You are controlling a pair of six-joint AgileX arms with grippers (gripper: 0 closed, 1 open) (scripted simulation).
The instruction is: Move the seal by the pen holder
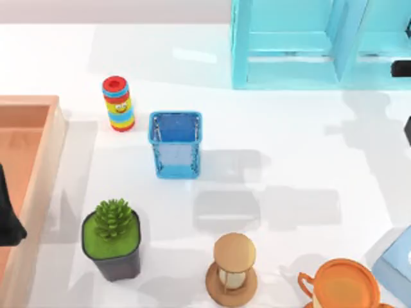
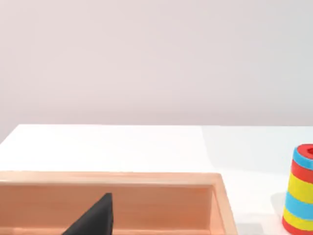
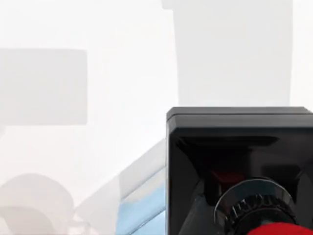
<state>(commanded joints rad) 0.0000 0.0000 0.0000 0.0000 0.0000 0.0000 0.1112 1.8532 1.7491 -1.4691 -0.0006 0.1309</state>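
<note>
The seal (image 3: 239,156) sits close in the right wrist view, with its black square base towards the table and its red knob (image 3: 279,229) nearest the camera. It hangs above the white table, and a square shadow lies apart from it. My right gripper is shut on it at the knob end; dark parts of the right arm (image 1: 402,68) show at the table's right edge. The pen holder (image 1: 175,144), a blue mesh cup, stands left of the table's middle. My left gripper (image 1: 8,218) is parked over the wooden tray (image 1: 38,167), with one dark fingertip (image 2: 95,218) showing.
A striped cylinder (image 1: 118,102) stands behind and left of the pen holder. A potted succulent (image 1: 112,240), an hourglass (image 1: 232,269) and an orange lidded pot (image 1: 340,285) line the front. A light-blue shelf (image 1: 289,45) stands at the back right, and a pale blue box (image 1: 395,266) at the front right.
</note>
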